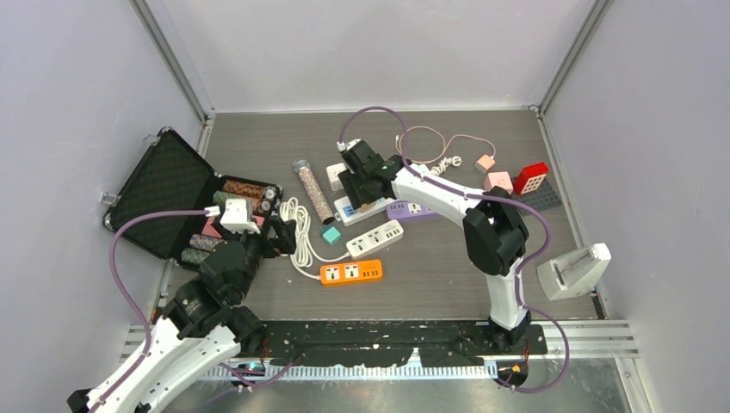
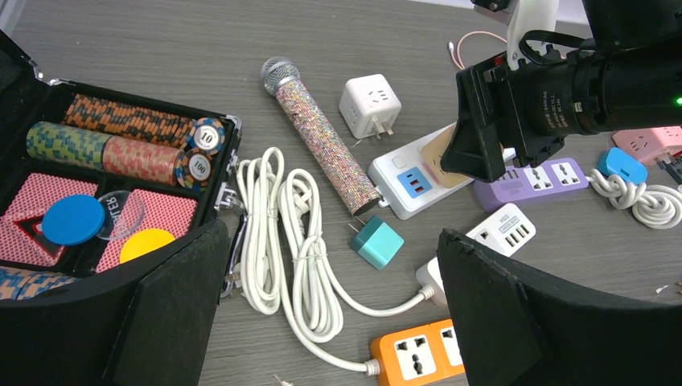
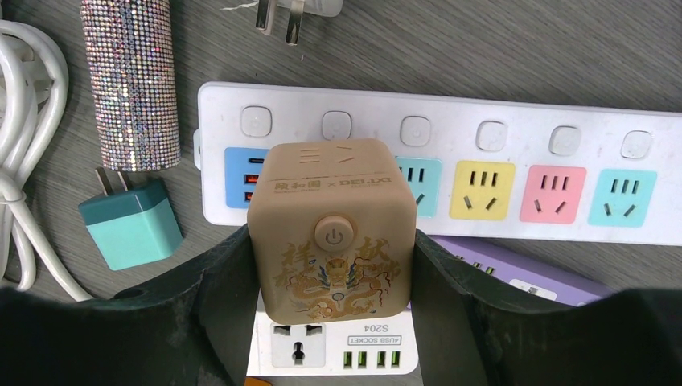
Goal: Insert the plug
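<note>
The right gripper point(image 3: 331, 277) is closed on a tan cube plug point(image 3: 330, 209), one finger pressed against each side, its dragon-printed face and power button turned toward the wrist camera. The cube sits over the left end of the long white power strip point(image 3: 515, 129), covering part of the blue USB panel just beside the first teal socket. Whether its pins are seated cannot be told.

The left gripper point(image 2: 334, 305) hangs with its jaws wide apart, holding nothing, above a coiled white cable point(image 2: 281, 241) near the open poker-chip case point(image 1: 163, 194). A teal charger point(image 2: 378, 243), a sparkly microphone point(image 2: 322, 137), a purple strip point(image 2: 539, 178) and an orange strip point(image 2: 418, 354) lie on the worktop point(image 1: 448, 258).
</note>
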### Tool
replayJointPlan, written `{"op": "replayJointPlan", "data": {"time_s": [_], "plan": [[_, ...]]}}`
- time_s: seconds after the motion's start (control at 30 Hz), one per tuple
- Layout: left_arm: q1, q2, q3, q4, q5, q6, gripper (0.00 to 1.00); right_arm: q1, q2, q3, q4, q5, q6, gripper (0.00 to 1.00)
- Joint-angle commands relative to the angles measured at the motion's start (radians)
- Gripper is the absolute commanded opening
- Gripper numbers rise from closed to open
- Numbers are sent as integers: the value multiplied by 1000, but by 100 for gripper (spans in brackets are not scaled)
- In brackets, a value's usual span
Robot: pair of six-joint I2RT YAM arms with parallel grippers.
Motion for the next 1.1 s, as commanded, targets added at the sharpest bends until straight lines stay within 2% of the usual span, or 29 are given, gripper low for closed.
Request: {"op": "replayJointPlan", "data": {"time_s": [0.0, 0.13, 0.5, 1.07], "plan": [[1, 7, -4, 27, -14, -13, 100, -5, -11, 5, -91, 33, 15, 5], [1, 10, -2, 26, -13, -13, 100, -6, -52, -12, -54, 7, 24, 5], [1, -6, -7, 14, -16, -19, 99, -9, -37, 39, -89, 11, 16, 5], [1, -5, -9, 7, -14, -24, 100, -23, 58, 43, -85, -89, -6, 5]]}}
